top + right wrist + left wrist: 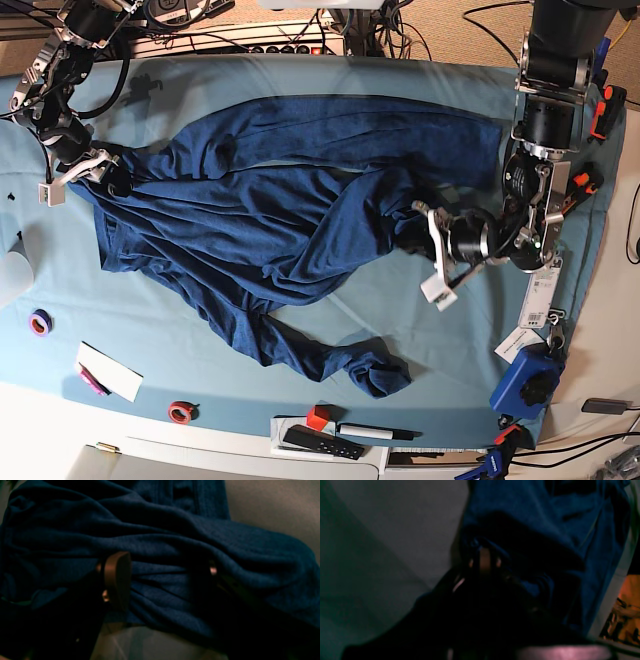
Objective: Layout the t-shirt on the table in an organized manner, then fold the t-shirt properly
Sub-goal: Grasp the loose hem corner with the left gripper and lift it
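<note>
On the teal table, the left gripper pinches the navy t-shirt; the right gripper stands spread around a fold.

Purple tape roll near left edge, white card beside it, red tape roll, red cube, blk remote, marker pen, blue clamp near right.
</note>
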`<state>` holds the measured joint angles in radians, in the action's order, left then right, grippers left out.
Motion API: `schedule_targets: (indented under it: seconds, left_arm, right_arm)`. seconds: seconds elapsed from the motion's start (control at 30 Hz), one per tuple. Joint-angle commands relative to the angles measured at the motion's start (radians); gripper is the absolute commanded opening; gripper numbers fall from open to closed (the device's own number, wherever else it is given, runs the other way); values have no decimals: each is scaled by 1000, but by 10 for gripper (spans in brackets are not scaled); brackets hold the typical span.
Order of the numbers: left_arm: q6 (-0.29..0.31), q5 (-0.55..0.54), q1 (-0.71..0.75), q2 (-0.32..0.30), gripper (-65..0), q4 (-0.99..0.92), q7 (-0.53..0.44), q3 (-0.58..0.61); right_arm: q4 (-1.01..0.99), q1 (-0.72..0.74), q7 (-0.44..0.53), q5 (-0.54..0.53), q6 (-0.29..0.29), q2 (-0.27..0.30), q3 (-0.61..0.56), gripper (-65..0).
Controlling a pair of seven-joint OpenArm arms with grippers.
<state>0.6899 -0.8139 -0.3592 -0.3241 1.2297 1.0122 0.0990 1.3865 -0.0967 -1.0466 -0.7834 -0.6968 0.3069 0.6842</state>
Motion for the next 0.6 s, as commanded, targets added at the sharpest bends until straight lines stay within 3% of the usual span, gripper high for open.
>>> schedule_targets:
  seconds: [0.0, 0.43, 0.57]
  left_arm:
    - [8, -25, -49, -6, -650, 15, -30, -3]
    - [-20, -23, -318, -11, -650, 16, -52, -3]
    - [-19, 26, -366, -11, -650, 16, -56, -3]
  right_arm:
    - [12, 8, 10, -13, -1, 17, 3, -280]
    - [12, 8, 7, -12, -1, 17, 3, -280]
    - [12, 8, 8, -12, -1, 17, 3, -280]
